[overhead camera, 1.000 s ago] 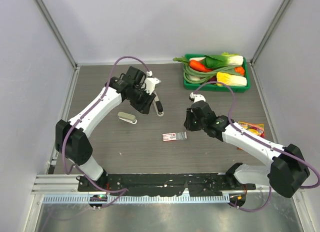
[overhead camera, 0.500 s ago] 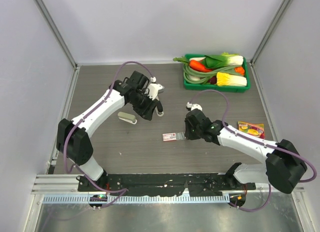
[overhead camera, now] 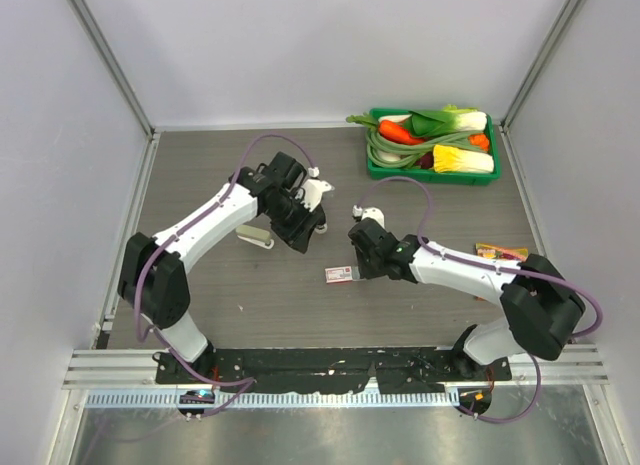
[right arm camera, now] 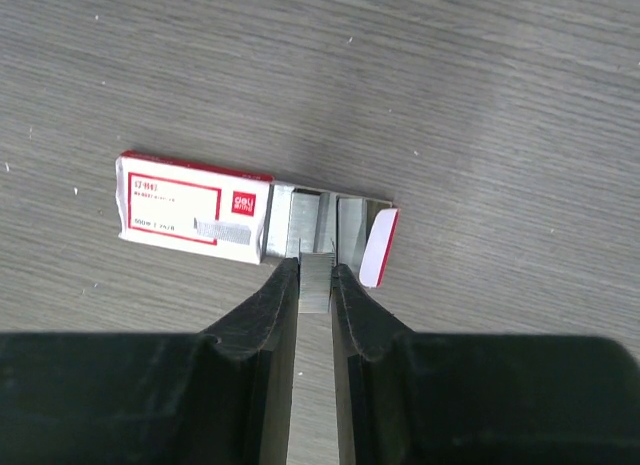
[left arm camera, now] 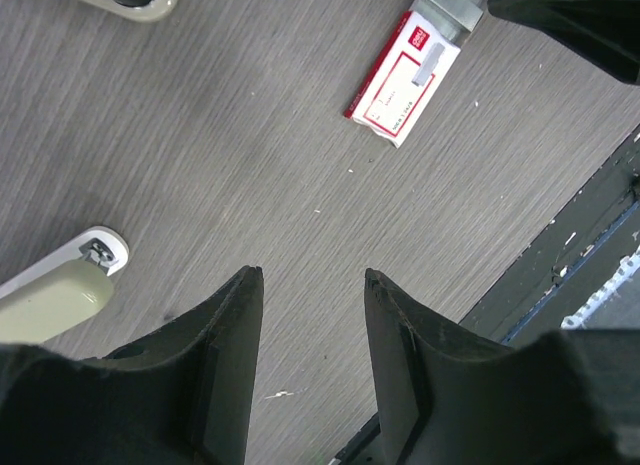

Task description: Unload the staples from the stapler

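Note:
The stapler (overhead camera: 254, 235) lies on the table just left of my left gripper (overhead camera: 304, 233). Its beige and white end shows at the left edge of the left wrist view (left arm camera: 60, 290). My left gripper (left arm camera: 312, 273) is open and empty above bare table. My right gripper (overhead camera: 357, 269) is shut on a thin silvery strip of staples (right arm camera: 316, 277). The strip's far end is at the open end of the pink-and-white staple box (right arm camera: 195, 207), whose tray is slid out with more strips in it. The box also shows in the top view (overhead camera: 340, 275) and the left wrist view (left arm camera: 405, 80).
A green tray (overhead camera: 430, 179) of toy vegetables stands at the back right. A yellow-red packet (overhead camera: 500, 252) lies behind the right arm. A black rail (overhead camera: 330, 363) runs along the near edge. Walls close in left, right and back.
My right gripper has moved left and nearer, from right of the box to its open end. My left gripper has shifted a little towards the near right.

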Robot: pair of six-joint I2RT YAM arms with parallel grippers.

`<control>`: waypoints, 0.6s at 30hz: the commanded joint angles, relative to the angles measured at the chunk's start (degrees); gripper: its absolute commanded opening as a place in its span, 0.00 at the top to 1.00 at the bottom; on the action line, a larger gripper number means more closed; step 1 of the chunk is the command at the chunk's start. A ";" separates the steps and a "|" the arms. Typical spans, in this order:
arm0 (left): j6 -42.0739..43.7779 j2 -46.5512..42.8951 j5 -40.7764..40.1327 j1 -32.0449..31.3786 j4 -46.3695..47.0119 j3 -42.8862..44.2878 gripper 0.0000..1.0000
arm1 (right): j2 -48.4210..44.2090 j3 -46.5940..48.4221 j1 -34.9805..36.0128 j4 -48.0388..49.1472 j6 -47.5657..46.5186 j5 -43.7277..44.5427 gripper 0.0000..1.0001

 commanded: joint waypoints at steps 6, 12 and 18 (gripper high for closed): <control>0.01 -1.06 2.29 -0.46 2.39 -1.93 0.51 | 3.87 4.58 0.35 1.12 -1.75 3.86 0.99; -0.07 -1.42 2.99 -0.46 2.56 -2.02 0.51 | 5.36 4.76 0.61 1.04 -2.27 4.13 0.99; -0.07 -1.50 2.99 -0.46 2.83 -2.28 0.51 | 6.07 4.59 0.88 1.12 -2.28 4.56 0.99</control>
